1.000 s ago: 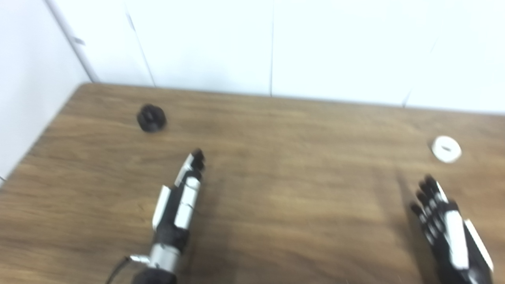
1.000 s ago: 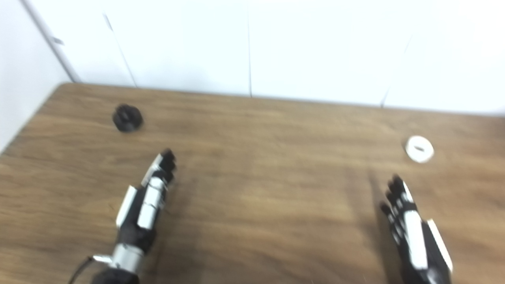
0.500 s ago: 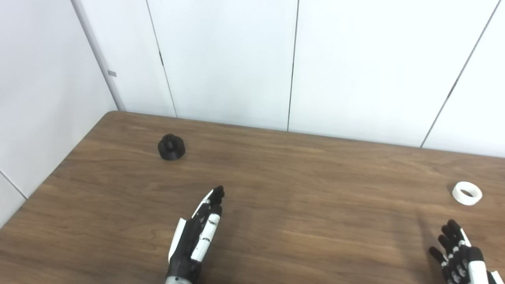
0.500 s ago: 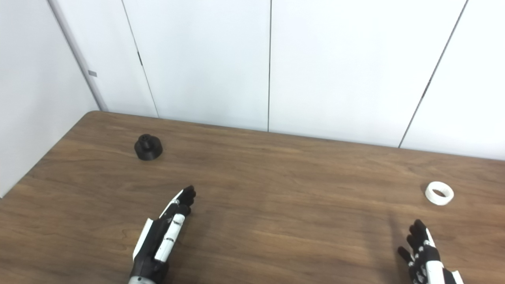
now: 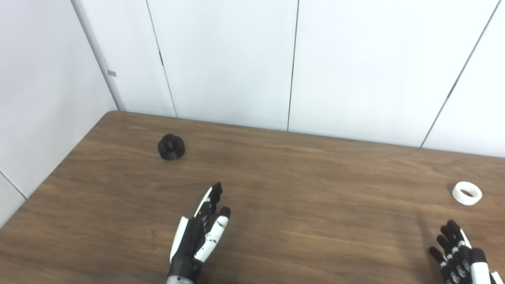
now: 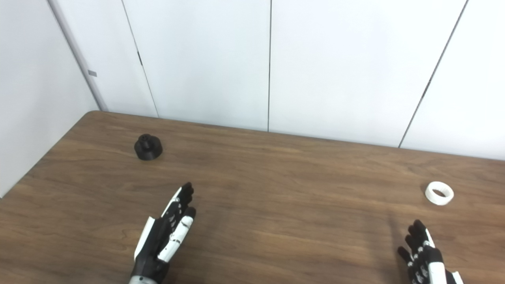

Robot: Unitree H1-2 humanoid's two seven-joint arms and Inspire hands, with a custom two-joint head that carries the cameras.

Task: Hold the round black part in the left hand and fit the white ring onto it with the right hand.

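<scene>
Both hands, left hand [image 5: 199,232] and right hand [image 6: 424,256], hovered empty, fingers spread; the black part [image 5: 171,146] (far from the white ring [image 5: 466,193]) could skid if nudged

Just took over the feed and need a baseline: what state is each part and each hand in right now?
round black part: standing on the table, far left, untouched, no ring on it.
white ring: lying flat on the table, far right, untouched.
left hand: open, empty, fingers pointing to the right of the black part, well short of it.
right hand: open, empty, partly cut off by the frame, just short of the ring.
table: wooden, carrying both parts.
</scene>
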